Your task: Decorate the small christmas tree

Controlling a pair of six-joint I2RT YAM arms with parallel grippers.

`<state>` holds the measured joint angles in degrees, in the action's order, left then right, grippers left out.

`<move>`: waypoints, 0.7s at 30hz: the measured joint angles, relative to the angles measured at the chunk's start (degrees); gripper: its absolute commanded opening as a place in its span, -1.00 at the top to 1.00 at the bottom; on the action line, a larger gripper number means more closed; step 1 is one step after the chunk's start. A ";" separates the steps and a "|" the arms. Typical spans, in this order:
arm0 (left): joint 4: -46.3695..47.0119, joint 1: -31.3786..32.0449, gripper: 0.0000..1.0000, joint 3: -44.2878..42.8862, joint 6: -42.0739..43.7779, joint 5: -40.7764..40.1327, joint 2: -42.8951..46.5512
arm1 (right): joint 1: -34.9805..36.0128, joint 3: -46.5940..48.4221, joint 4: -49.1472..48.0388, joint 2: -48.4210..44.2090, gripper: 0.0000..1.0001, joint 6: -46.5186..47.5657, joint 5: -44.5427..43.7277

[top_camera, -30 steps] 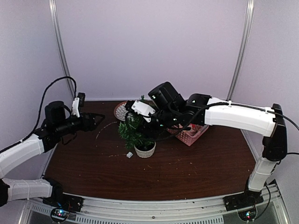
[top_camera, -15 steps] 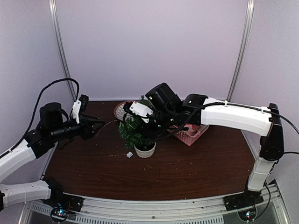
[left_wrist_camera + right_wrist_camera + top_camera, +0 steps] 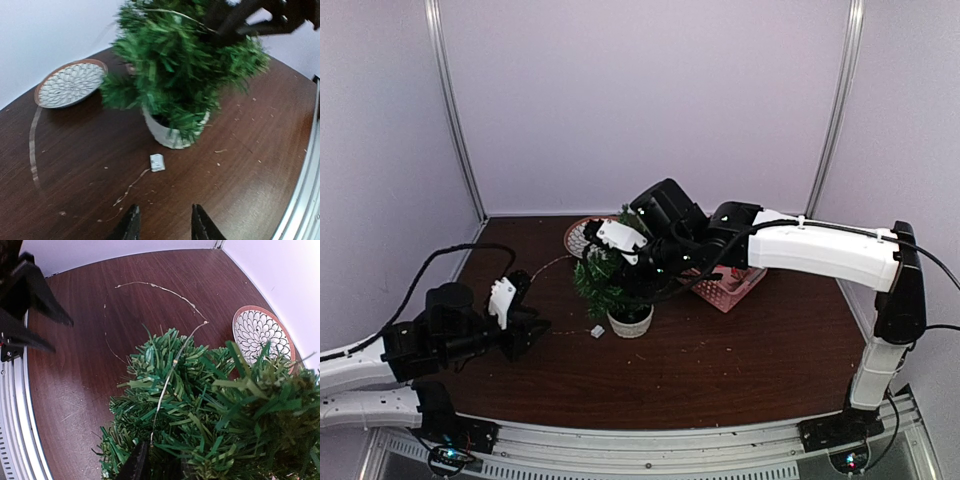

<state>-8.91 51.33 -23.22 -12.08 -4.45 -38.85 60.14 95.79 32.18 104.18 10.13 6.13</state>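
Two fingers of your left gripper (image 3: 162,227) stand apart with nothing between them, low over the worktop (image 3: 720,370) toward its left edge. Your right gripper (image 3: 157,467) is buried in the small christmas tree (image 3: 612,280) at mid-worktop; you cannot tell whether it is clamped or apart. A thin wire (image 3: 169,375) lies across the needles, and a patterned dish (image 3: 582,237) sits by the far edge.

Right gripper (image 3: 610,264) buried in small christmas tree (image 3: 603,290), jaws hidden; left gripper (image 3: 534,330) low, seemingly spread.
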 measured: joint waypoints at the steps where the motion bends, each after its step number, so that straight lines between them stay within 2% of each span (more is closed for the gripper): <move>1: -0.61 0.15 0.22 0.52 -0.96 -2.58 2.27 | 0.00 0.00 0.09 0.00 0.47 0.00 0.00; 3: -1.38 -1.60 0.19 0.15 -3.10 -7.23 6.82 | 0.00 0.00 0.17 0.00 0.47 0.00 0.02; 6: -3.74 -13.51 0.19 -4.24 -7.80 -9.09 9.22 | 0.00 0.00 0.17 0.00 0.47 -0.02 0.04; 10: -4.61 -35.41 0.20 -10.14 -15.30 -1.03 3.06 | 0.00 0.00 0.20 0.00 0.47 -0.02 0.09; 13: -2.43 -44.50 0.26 -11.82 -19.06 9.01 -7.52 | 0.00 0.00 0.17 0.00 0.47 -0.04 0.15; 15: -0.55 -46.99 0.27 -13.35 -20.13 16.46 -17.73 | 0.00 0.00 0.15 0.00 0.47 -0.04 0.22; 18: 0.83 -47.08 0.26 -14.95 -19.96 25.59 -29.22 | 0.00 0.00 0.17 0.00 0.47 -0.07 0.24; 21: 1.51 -45.66 0.27 -15.34 -18.51 31.61 -34.18 | 0.00 0.04 0.20 0.04 0.47 -0.07 0.24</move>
<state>-7.40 5.67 -38.57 -30.59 27.16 -73.03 60.14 95.83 32.38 104.22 10.07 6.37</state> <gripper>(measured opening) 0.369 0.264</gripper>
